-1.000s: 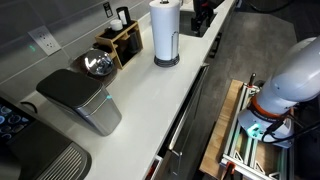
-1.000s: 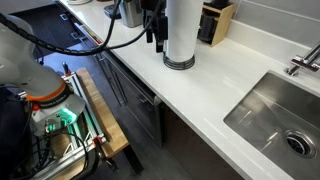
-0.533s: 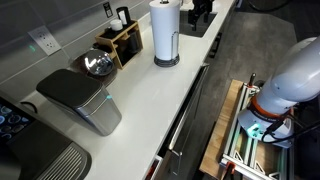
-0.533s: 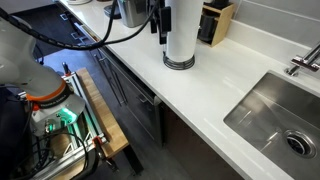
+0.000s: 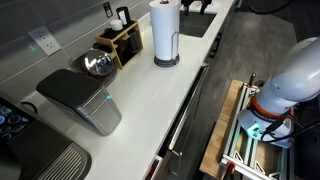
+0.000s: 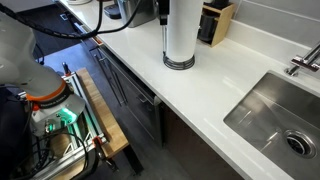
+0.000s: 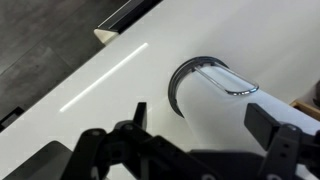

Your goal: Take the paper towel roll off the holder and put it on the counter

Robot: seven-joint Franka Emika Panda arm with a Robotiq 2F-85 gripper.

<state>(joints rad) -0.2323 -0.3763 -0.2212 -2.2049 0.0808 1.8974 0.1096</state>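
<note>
The white paper towel roll (image 5: 165, 30) stands upright on the holder, whose round dark base (image 5: 166, 61) rests on the white counter (image 5: 150, 105); both exterior views show it (image 6: 180, 30). In the wrist view I look down on the roll's side (image 7: 212, 112), with the holder's chrome loop (image 7: 228, 82) running along the outside. My gripper (image 7: 205, 122) is open beside the roll, both fingers on the sink side of it, not touching. In an exterior view only its dark lower part (image 6: 163, 10) shows at the top edge.
A wooden box organizer (image 5: 122, 42), a metal bowl (image 5: 97, 64) and a grey appliance (image 5: 85, 100) stand along the counter. An inset sink (image 6: 275, 115) with a faucet (image 6: 300, 62) lies beyond the roll. The counter edge drops to dark cabinet fronts (image 6: 135, 95).
My gripper has risen from near the counter to beside the roll's lower part, nearly leaving both exterior views. The roll and holder have not moved.
</note>
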